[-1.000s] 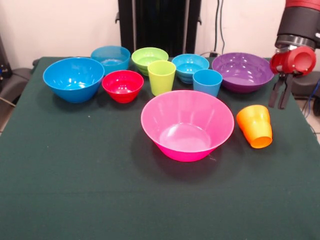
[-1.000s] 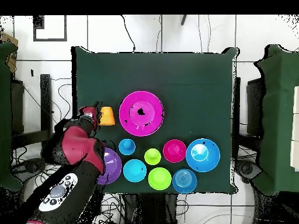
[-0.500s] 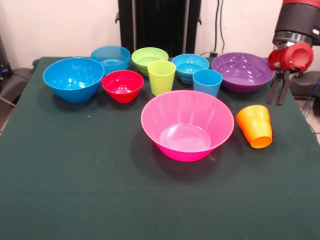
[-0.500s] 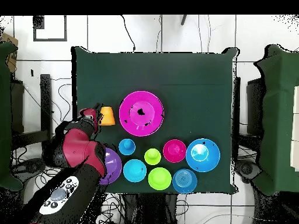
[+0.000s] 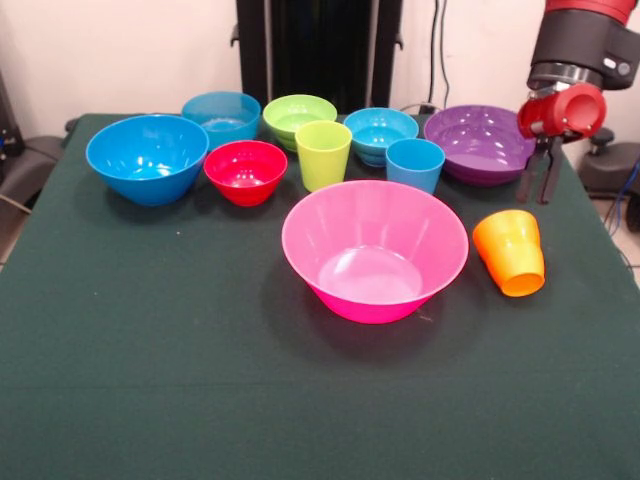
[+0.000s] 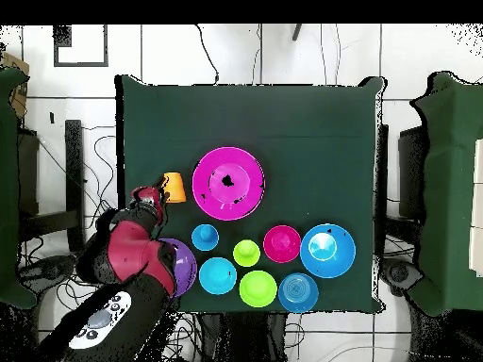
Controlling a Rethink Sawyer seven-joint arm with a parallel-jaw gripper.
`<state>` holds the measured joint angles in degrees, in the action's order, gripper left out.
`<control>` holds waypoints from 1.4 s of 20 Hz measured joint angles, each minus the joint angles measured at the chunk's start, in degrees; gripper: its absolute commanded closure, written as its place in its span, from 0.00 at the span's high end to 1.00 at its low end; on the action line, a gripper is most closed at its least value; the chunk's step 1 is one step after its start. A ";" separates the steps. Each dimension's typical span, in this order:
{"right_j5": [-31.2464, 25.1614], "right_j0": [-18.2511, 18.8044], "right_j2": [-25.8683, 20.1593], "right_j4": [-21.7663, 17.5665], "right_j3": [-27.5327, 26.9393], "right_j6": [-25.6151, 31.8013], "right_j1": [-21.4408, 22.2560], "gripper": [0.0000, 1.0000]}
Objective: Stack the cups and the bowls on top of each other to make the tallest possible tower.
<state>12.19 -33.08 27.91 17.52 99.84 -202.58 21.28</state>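
From the front I see the gripper (image 5: 536, 183) hanging empty, its two dark fingers (image 5: 549, 178) wide open, beside the wide purple bowl (image 5: 487, 143) at the tabletop's (image 5: 150, 340) far side; overhead, the arm (image 6: 132, 250) covers most of that bowl. The orange cup (image 5: 511, 251), stepped and glossy, lies tipped on its side beside the huge pink bowl (image 5: 375, 248) mid-table. No tower stands: the light blue cup (image 5: 414, 164) and large blue bowl (image 5: 147, 157) sit separately on the green cloth.
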 measured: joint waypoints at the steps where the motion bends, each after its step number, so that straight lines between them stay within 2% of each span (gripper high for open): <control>1: 0.36 0.00 -0.07 -0.11 0.17 0.00 0.01 1.00; 8: 3.41 -0.02 -0.35 -0.40 1.08 0.00 -0.95 1.00; 17: 8.39 -0.08 -0.33 -0.40 1.06 0.00 -5.22 1.00; 28: 10.14 -0.08 -0.35 -0.39 1.04 0.00 -9.32 1.00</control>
<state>22.33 -33.16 27.56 17.13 100.89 -202.58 11.97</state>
